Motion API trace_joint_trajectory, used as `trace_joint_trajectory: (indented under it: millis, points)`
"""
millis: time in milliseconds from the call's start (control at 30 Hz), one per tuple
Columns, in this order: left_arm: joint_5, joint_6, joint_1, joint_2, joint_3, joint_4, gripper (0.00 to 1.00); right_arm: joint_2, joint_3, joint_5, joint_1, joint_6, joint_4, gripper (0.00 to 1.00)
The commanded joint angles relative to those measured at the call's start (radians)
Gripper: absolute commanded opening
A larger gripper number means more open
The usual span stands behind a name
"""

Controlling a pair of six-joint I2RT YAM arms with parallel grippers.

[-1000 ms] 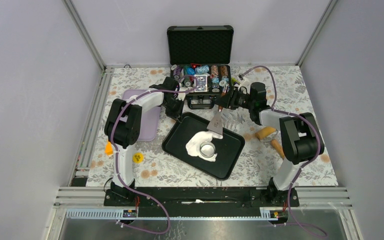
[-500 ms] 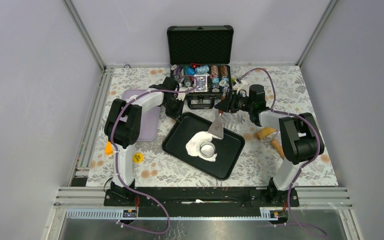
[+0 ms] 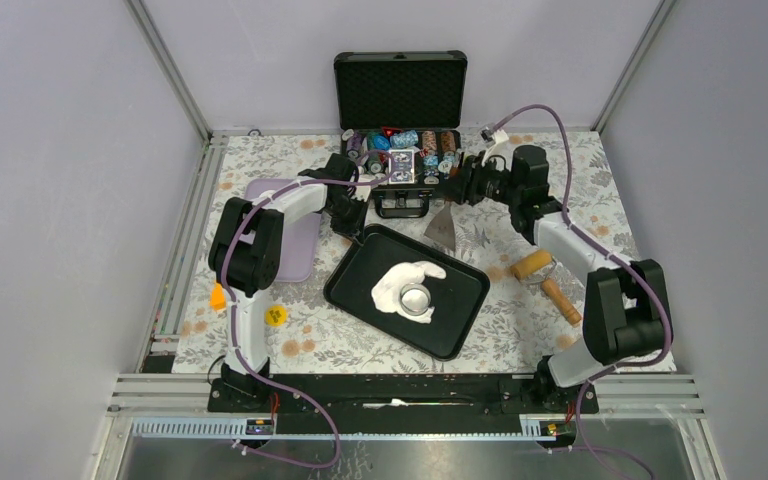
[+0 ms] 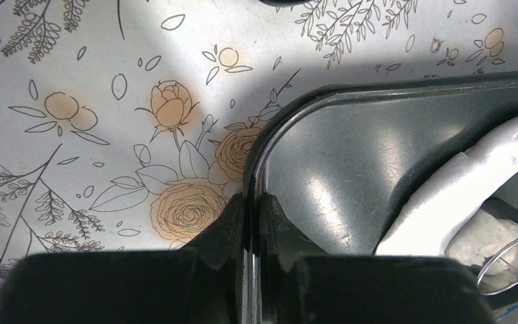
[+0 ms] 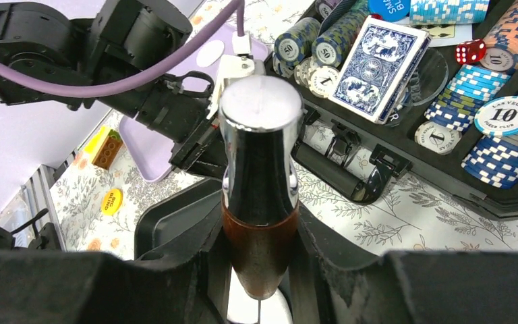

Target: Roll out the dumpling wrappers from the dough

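The dough (image 3: 398,283) is an irregular flat white sheet in the black tray (image 3: 460,305). A steel ring cutter (image 3: 415,298) stands on it. No separate round wrapper shows. My left gripper (image 3: 352,228) is shut on the tray's far left rim (image 4: 251,177); the dough (image 4: 458,192) and the ring cutter (image 4: 512,263) lie to its right. My right gripper (image 3: 467,190) is shut on a scraper's wood and steel handle (image 5: 260,169). It holds the blade (image 3: 443,228) in the air past the tray's far edge.
An open black case (image 3: 405,150) of poker chips and cards stands at the back. A lilac board (image 3: 298,245) lies left of the tray and a wooden rolling pin (image 3: 543,273) right of it. A yellow chip (image 3: 276,315) and an orange block (image 3: 218,297) lie front left.
My right gripper has lifted the scraper off the dough and moved it slightly back, past the tray's far edge. The left gripper and the dough have not moved.
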Motion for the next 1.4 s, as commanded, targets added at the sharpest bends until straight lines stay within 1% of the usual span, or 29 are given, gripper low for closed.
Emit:
trace_joint_trajectory:
  millis: [0,167,267,367,500,700,867,1000,1200,1300,1367]
  points:
    - [-0.003,0.018,0.009,0.023,-0.004,-0.019,0.00,-0.083,-0.005,0.034,0.001,-0.039,-0.061,0.00]
    - [0.000,0.017,0.010,0.020,-0.006,-0.016,0.00,-0.155,-0.184,0.081,-0.012,-0.055,0.042,0.00]
    - [0.001,0.017,0.012,0.017,-0.011,-0.013,0.00,-0.183,-0.230,0.122,-0.035,-0.021,0.025,0.00]
    - [0.001,0.016,0.013,0.015,-0.013,-0.011,0.00,-0.221,-0.226,0.121,-0.044,0.004,-0.055,0.00]
    - [0.002,0.015,0.014,0.016,-0.012,-0.010,0.00,-0.252,-0.225,0.166,-0.044,0.059,-0.138,0.00]
    - [0.002,0.015,0.013,0.014,-0.014,-0.008,0.00,-0.195,-0.232,0.243,-0.044,0.169,-0.199,0.00]
    - [0.001,0.014,0.014,0.012,-0.016,-0.006,0.00,-0.133,-0.222,0.254,-0.048,0.178,-0.240,0.00]
    - [0.002,0.014,0.015,0.012,-0.016,-0.005,0.00,-0.151,-0.218,0.342,-0.047,0.169,-0.268,0.00]
    - [0.005,0.015,0.015,0.013,-0.016,-0.005,0.00,-0.182,-0.242,0.437,-0.049,0.188,-0.257,0.00]
    - [0.005,0.014,0.015,0.013,-0.014,-0.005,0.00,-0.173,-0.270,0.470,-0.049,0.228,-0.191,0.00]
    - [0.005,0.014,0.015,0.013,-0.015,-0.005,0.00,-0.153,-0.282,0.457,-0.049,0.258,-0.131,0.00]
